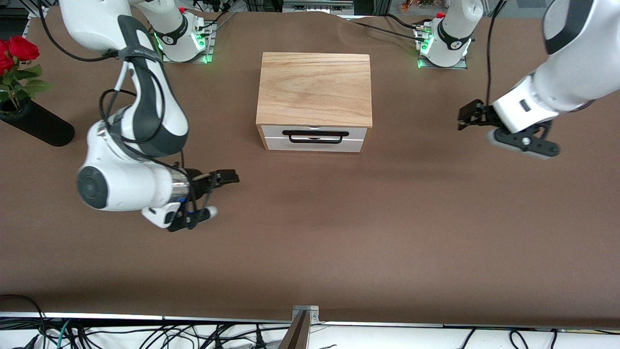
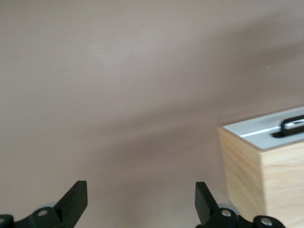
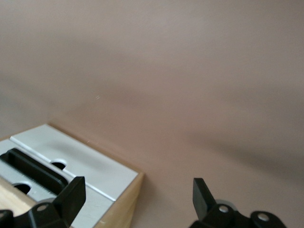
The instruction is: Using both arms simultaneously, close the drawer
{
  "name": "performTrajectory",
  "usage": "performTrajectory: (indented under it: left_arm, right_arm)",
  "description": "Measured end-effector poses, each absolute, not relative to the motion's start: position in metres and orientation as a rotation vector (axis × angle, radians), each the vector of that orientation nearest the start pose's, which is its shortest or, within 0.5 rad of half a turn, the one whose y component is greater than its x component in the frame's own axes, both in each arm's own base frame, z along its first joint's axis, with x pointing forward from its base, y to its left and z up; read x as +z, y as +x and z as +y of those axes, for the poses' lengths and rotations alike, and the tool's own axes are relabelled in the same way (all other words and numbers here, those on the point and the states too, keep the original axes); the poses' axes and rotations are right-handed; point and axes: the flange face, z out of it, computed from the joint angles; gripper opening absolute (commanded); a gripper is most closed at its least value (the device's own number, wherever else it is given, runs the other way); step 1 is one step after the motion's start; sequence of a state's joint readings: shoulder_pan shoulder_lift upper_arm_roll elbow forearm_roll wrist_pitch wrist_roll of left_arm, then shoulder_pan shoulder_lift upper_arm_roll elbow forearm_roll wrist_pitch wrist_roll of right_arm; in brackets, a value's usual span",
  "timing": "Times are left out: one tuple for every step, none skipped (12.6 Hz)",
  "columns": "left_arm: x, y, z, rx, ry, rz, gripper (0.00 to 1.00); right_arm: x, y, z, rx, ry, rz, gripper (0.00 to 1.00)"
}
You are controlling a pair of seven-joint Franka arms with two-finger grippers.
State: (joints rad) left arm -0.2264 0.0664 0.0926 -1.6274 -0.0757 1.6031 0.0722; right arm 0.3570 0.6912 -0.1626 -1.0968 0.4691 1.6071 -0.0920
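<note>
The oak box (image 1: 315,87) stands mid-table. The drawer's white front panel (image 1: 314,138), with its black wire handle (image 1: 315,136), sits flush with the box. My right gripper (image 1: 227,178) is open and empty over bare table, off the box's corner toward the right arm's end. Its wrist view shows the open gripper (image 3: 137,197), the white panel (image 3: 80,159) and the handle (image 3: 33,166). My left gripper (image 1: 467,116) is open and empty over bare table toward the left arm's end. Its wrist view shows the open gripper (image 2: 141,202) and the box's side (image 2: 247,175).
A black vase (image 1: 36,125) with red roses (image 1: 19,48) lies at the right arm's end of the table. The table's edge nearest the front camera carries a metal bracket (image 1: 305,315) with cables below it.
</note>
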Motion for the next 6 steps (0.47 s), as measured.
performTrajectory:
  left_arm:
    - [0.570, 0.566, -0.068, 0.129, -3.191, 0.275, 1.00]
    - [0.575, 0.567, -0.053, 0.113, -3.192, 0.236, 1.00]
    - [0.579, 0.566, -0.040, 0.106, -3.187, 0.212, 1.00]
    - [0.582, 0.566, -0.033, 0.102, -3.180, 0.200, 1.00]
    - [0.583, 0.566, -0.031, 0.098, -3.178, 0.198, 1.00]
    - [0.585, 0.566, -0.032, 0.091, -3.177, 0.201, 1.00]
  right_arm:
    - [0.421, 0.699, 0.202, 0.237, -2.776, -0.341, 1.00]
    - [0.434, 0.703, 0.182, 0.196, -2.793, -0.341, 1.00]
    - [0.449, 0.706, 0.162, 0.156, -2.810, -0.331, 1.00]
    - [0.467, 0.706, 0.141, 0.121, -2.829, -0.315, 1.00]
    - [0.487, 0.705, 0.119, 0.089, -2.866, -0.297, 1.00]
    - [0.509, 0.702, 0.095, 0.046, -2.921, -0.281, 1.00]
